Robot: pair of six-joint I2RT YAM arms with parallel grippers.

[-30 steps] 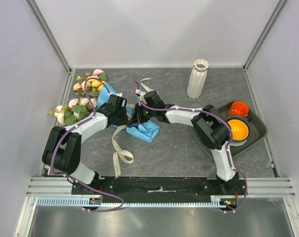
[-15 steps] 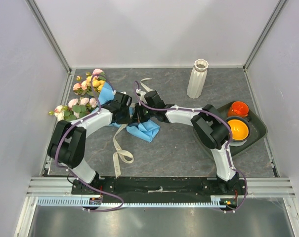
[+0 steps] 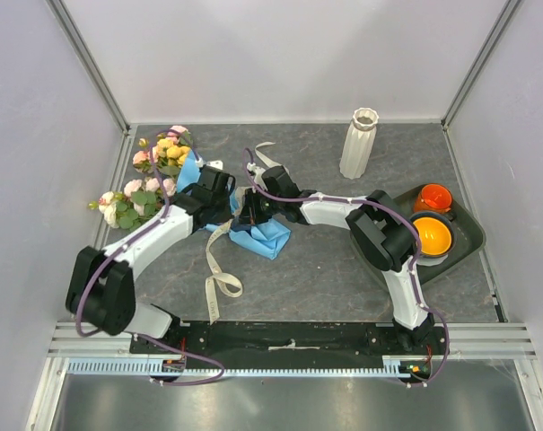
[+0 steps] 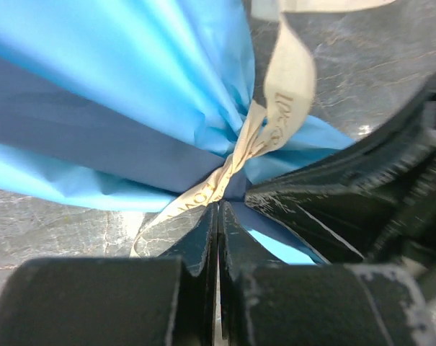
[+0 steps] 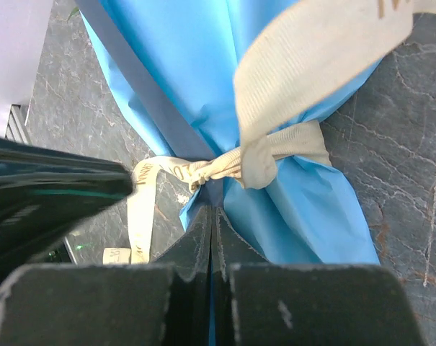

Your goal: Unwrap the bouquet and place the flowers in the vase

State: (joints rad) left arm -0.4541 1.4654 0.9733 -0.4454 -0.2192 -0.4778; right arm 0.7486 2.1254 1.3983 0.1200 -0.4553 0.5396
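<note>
The bouquet (image 3: 258, 236) lies flat on the table (image 3: 325, 278), directly under both grippers, which meet over its tied waist. Its blue paper (image 4: 117, 79) is gathered there by the cream ribbon (image 4: 290, 79). The knot (image 5: 257, 160) sits just ahead of the tips of the right gripper (image 5: 212, 216). This gripper is clenched, its jaws pressed together and the tips against the paper immediately below the knot. I cannot tell if a fold of paper is caught between them. The left gripper (image 4: 218, 213) is clenched too, with only a thin line between its jaws. A twisted strand of the ribbon runs across just in front of its tips and seems to touch them, but I cannot tell whether it is pinched. The two grippers are close, tip facing tip, with the knot between them.

The flowers (image 3: 135, 189), with pink, cream and yellow heads and green leaves, come out of the paper behind the left gripper, near the left wall. A loose tail of the ribbon lies curled on the table on the near side of the left gripper. The vase (image 3: 360, 144) stands upright well apart from the right gripper, behind it and toward the far edge. Further behind the right gripper, beside the elbow of its arm, a dark tray (image 3: 473, 235) holds an orange cup (image 3: 433, 197) and an orange bowl (image 3: 432, 236).
</note>
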